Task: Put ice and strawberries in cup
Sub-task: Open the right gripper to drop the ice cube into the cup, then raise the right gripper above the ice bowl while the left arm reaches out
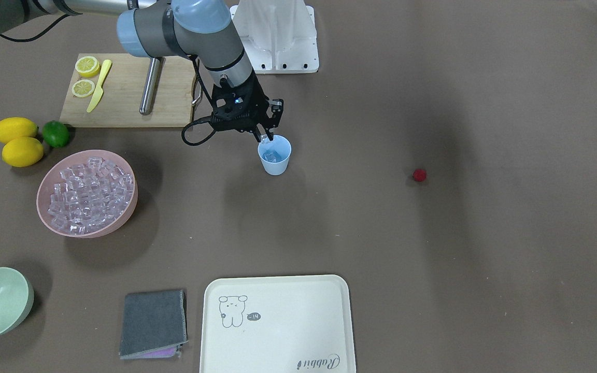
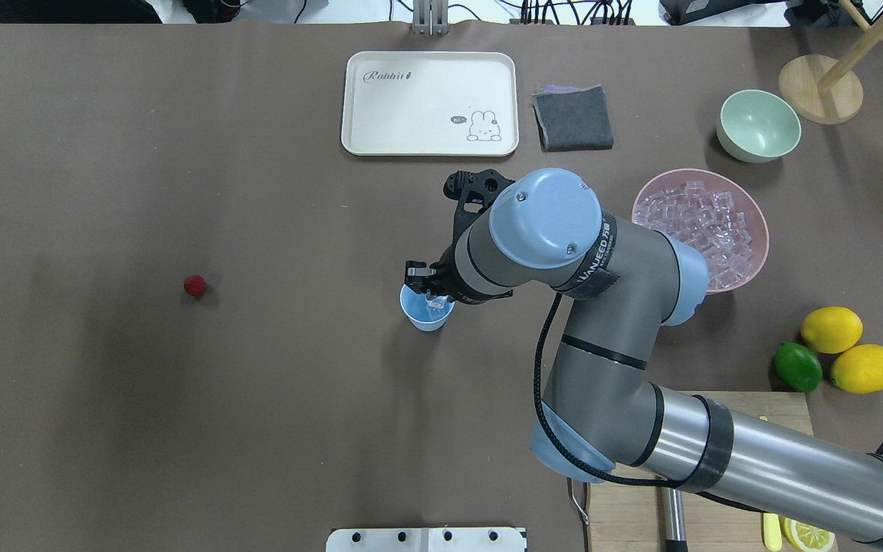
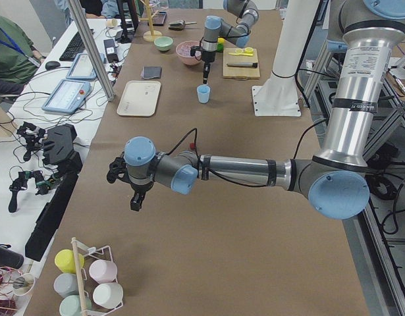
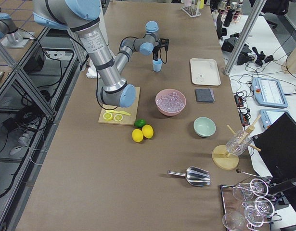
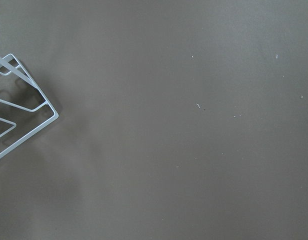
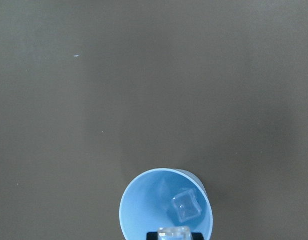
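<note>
The left gripper hangs over bare table far off to the left of the cup. It shows only in the side view, so I cannot tell whether its fingers are spread or closed. Nearer, yet well apart on the cup's left, lies the strawberry, alone on the brown cover. It is small and round, probably light, prone to roll and perhaps soft. A gentle pinch across its widest middle from straight above looks best.

The cup stands upright. It looks like thin, light plastic, so it could tip or slide if a finger bumps its rim. Directly above its mouth the right gripper pinches an ice cube between narrow-set fingertips. A second cube already rests on the cup's bottom.

Well to the cup's right, the pink bowl holds the heap of ice. These cubes look hard, smooth and slippery, and they lie packed together. The one to take is a top cube with two free, flat, opposite faces, gripped squarely.
</note>
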